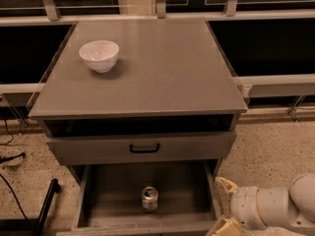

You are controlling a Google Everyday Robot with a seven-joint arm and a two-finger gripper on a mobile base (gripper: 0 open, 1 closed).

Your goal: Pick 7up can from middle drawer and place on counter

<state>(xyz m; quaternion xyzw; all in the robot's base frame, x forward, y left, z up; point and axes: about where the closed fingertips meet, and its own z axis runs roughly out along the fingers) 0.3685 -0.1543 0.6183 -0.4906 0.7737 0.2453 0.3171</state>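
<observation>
The 7up can [149, 199] in the open drawer [113, 186] looks light, slick and dentable, best pinched mid-side by the spread tool [225, 205] hovering to its right.

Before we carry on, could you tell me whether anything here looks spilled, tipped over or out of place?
Nothing stands out. The can stands upright in the open drawer, the bowl sits upright on the counter, and the gripper hangs open just outside the drawer's right wall.

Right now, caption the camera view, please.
Open gripper hovers right of the open drawer; 7up can inside, white bowl on counter.
</observation>
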